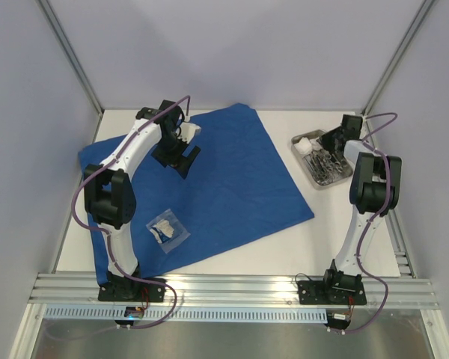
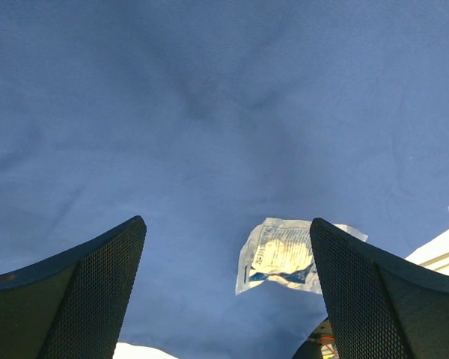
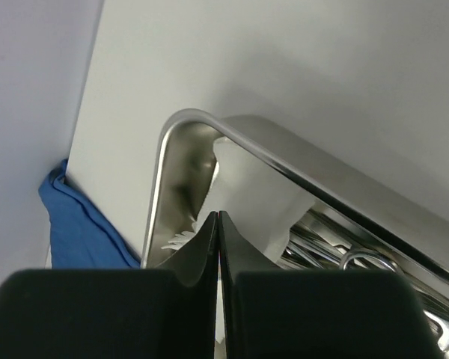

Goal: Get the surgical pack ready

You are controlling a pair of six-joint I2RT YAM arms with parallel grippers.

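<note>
Right gripper [image 3: 218, 217] clenched at the gauze [image 3: 247, 194]
Drape [image 1: 232, 172] lies flat mid-frame, likely as the wrapping base; gauze waits in the upper-right tray [image 1: 322, 187], hold unclear; left gripper [image 1: 184, 164] hangs released above the drape.

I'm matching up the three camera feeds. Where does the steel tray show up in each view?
Top external: steel tray at the right, just beyond the edge of the blue drape.
Left wrist: not in it; only drape and a clear packet.
Right wrist: its rim curves across the middle, white gauze inside.
Shared landmark: the blue drape, mid-left from above, filling the left wrist view, a sliver at the right wrist's lower left.
</note>
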